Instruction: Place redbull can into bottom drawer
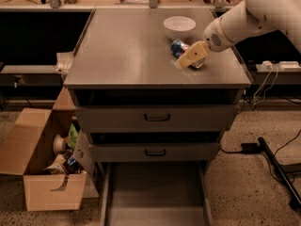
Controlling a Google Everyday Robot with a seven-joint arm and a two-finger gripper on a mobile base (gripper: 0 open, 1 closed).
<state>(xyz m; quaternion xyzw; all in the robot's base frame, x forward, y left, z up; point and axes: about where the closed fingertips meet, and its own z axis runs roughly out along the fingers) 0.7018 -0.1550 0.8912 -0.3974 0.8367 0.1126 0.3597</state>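
Cream-coloured end effector on a white robot arm, reaching in from the right, low over the right part of the grey metal table. Slim blue-and-silver redbull can sits on the table top, seemingly on its side. Its blue end shows beside the end effector and its silver end on the far side; only the middle is hidden behind it. Clamped or apart: cannot tell. Round white bowl just behind the can. Wide grey metal bottom drawer pulled out at floor level, well below the can. Open brown cardboard box of clutter left of the table.
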